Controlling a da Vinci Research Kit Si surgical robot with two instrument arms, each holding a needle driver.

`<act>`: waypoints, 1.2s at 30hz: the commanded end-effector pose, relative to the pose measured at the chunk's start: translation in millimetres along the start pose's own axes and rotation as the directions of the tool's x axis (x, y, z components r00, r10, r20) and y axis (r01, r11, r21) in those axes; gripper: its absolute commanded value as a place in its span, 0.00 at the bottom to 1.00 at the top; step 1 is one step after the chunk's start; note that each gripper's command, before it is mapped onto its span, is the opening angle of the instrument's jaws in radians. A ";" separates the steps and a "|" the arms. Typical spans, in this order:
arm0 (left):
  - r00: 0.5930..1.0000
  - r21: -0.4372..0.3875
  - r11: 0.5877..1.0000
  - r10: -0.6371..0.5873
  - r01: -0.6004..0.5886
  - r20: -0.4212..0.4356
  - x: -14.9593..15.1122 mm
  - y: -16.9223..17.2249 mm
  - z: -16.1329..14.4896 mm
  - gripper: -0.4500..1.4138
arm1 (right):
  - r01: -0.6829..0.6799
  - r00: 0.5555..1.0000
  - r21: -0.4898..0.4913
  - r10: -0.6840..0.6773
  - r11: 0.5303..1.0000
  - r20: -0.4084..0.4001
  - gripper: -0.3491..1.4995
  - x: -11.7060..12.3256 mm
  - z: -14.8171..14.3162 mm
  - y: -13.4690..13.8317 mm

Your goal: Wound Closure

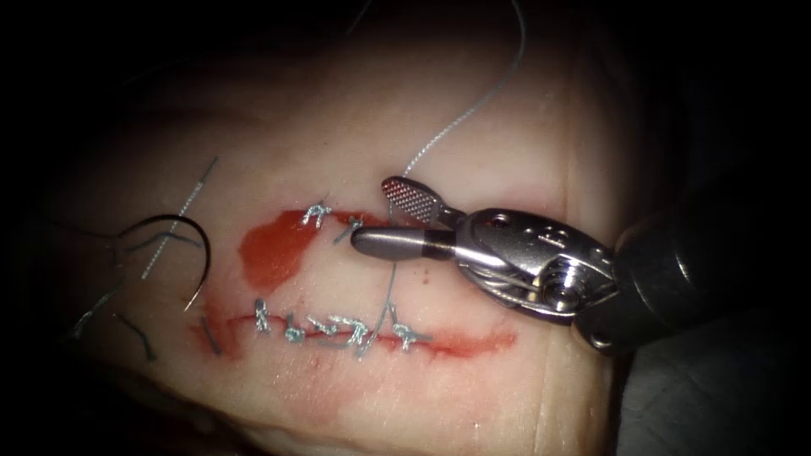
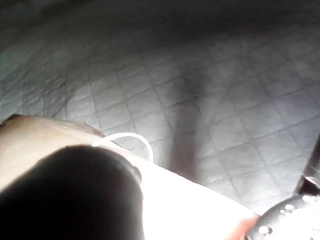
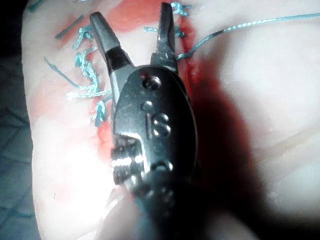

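Tissue (image 1: 507,127): lower cut (image 1: 355,331) carries a row of knots; upper cut (image 1: 329,221) has two, with red fluid (image 1: 274,249) exposed at its left. Right claw (image 1: 382,215) gapes wide astride the thread (image 1: 473,114), holding nothing. Needle (image 1: 190,245) lies free on tissue, far left.

Tissue (image 1: 507,127): pale pinkish-cream. Red fluid (image 1: 274,249): bright red patch, plus a thin red line along the cut (image 1: 473,342). Thread (image 1: 473,110): pale blue-green; knots (image 1: 338,329) blue-green. Needle (image 1: 190,245): dark, near black. Right tool (image 1: 380,215): polished silver metal, one jaw face cross-hatched in a fine grid; black shaft behind.
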 end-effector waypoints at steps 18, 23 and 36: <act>0.996 0.184 0.982 0.045 -0.030 -0.076 14.2 -6.9 -7.9 0.00 | -0.124 0.972 0.142 0.091 0.982 0.215 0.73 -0.8 4.4 -3.7; 0.995 0.254 0.966 0.069 -0.049 -0.069 14.6 -9.1 -7.5 0.00 | -0.119 0.972 0.127 0.089 0.985 0.216 0.74 -0.9 5.0 -3.5; 0.977 0.417 0.891 0.212 -0.182 -0.027 14.1 -8.0 -0.9 0.00 | -0.021 0.982 -0.274 0.071 0.962 0.174 0.75 -2.7 4.7 -3.6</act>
